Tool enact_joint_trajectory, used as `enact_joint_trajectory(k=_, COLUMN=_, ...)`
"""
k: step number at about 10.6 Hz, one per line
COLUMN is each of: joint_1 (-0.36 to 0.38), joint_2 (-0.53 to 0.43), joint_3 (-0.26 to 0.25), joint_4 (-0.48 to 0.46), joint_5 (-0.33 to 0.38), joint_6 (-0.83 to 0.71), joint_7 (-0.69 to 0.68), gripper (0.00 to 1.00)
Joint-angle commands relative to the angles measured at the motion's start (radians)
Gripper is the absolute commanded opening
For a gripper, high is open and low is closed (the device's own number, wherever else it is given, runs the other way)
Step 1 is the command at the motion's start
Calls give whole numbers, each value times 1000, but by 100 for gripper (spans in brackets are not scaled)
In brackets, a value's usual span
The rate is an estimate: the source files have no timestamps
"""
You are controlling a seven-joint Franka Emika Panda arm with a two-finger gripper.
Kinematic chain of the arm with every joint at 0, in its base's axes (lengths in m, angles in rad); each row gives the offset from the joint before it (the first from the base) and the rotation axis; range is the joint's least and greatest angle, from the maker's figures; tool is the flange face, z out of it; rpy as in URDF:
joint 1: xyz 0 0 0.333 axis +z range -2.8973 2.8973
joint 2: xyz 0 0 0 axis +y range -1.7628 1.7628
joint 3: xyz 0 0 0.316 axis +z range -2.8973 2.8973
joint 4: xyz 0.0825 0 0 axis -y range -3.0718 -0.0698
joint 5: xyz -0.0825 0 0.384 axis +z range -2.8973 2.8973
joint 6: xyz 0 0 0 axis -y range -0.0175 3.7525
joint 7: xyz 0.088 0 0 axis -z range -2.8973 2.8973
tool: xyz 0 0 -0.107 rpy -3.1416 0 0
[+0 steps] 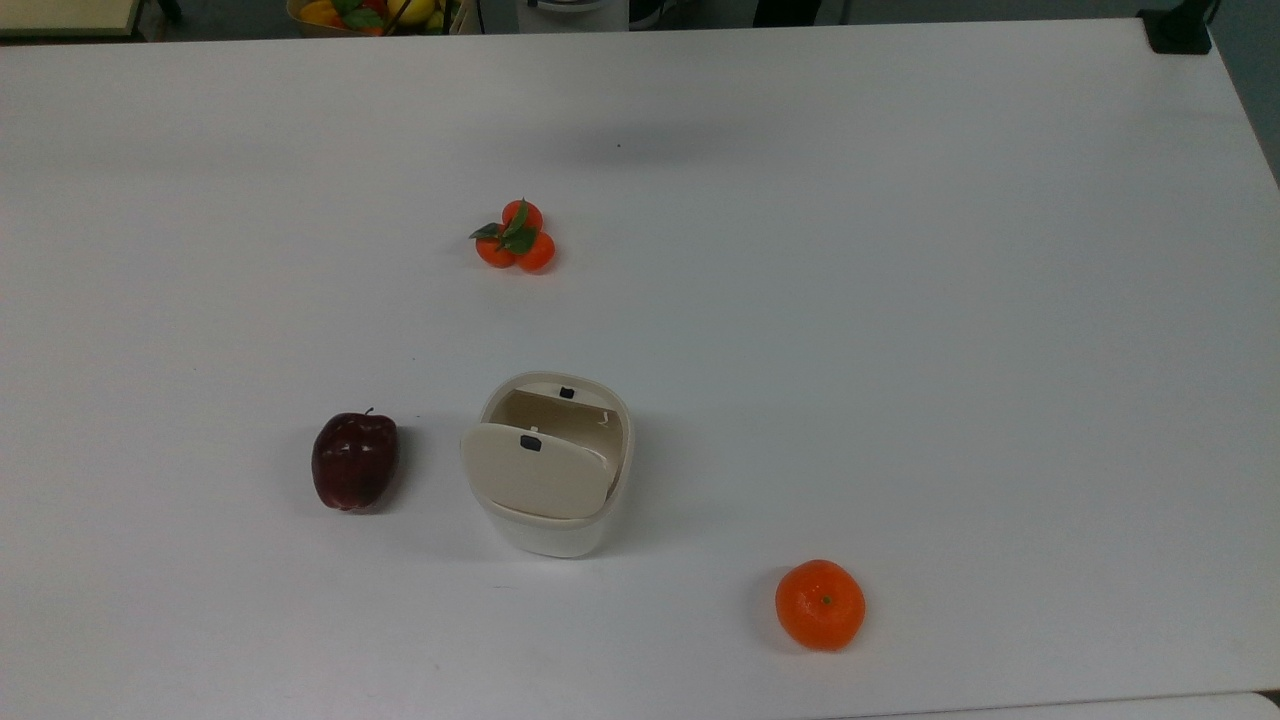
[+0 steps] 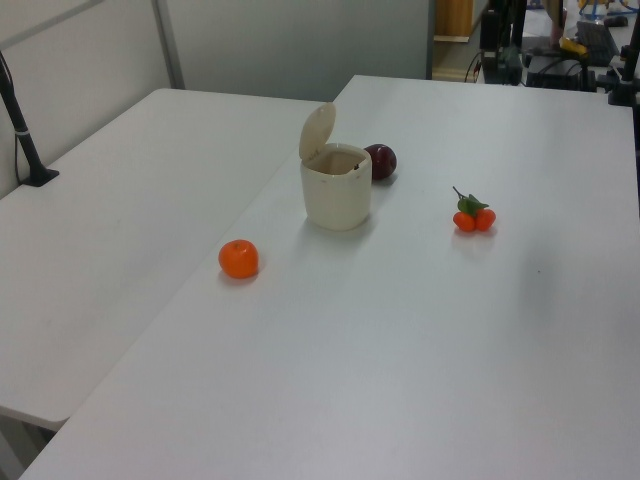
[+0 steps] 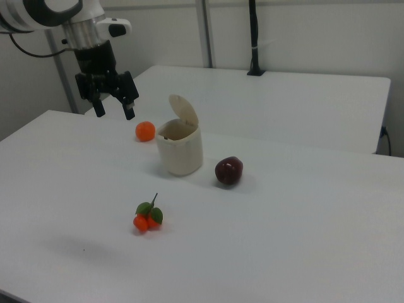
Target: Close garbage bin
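Observation:
The cream-white garbage bin [image 1: 553, 505] [image 2: 336, 198] [image 3: 180, 151] stands on the white table with its beige lid [image 1: 537, 471] [image 2: 317, 130] [image 3: 184, 112] hinged up and standing open, a small black latch on it. In the right view my gripper [image 3: 114, 115] hangs open high above the table, up and to the right view's left of the bin, well apart from it, with nothing between its fingers.
A dark red apple [image 1: 354, 461] [image 3: 228, 170] lies beside the bin. An orange [image 1: 820, 604] [image 2: 239, 259] [image 3: 145, 131] and a leafy cluster of small oranges [image 1: 516, 237] [image 2: 474, 215] [image 3: 148, 216] lie further off. A black post [image 3: 254, 38] stands on the adjoining table.

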Motion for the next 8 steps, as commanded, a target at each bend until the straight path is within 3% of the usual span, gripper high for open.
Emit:
enact_joint_trajectory(k=1, joint_1=5, joint_2=-18, joint_3=-3, joint_4=-28, joint_5=-1, joint_6=2, joint_7=-12, gripper=100)
enact_joint_trajectory(k=4, joint_1=8, joint_2=-15, joint_3=-3, joint_4=-29, joint_5=-1, joint_6=4, joint_7=-18, gripper=99)
enact_joint_trajectory(k=5, joint_1=5, joint_2=-12, joint_3=-2, joint_4=-28, joint_5=-1, joint_6=5, joint_7=-23, gripper=82)
enact_joint_trajectory(k=7, joint_1=11, joint_2=-6, joint_3=-2, joint_4=-28, joint_5=1, joint_6=5, joint_7=-26, gripper=23)
enact_joint_trajectory(k=8, joint_1=13, joint_2=-4, joint_3=-2, joint_4=-29, joint_5=1, joint_6=16, joint_7=-24, gripper=6)
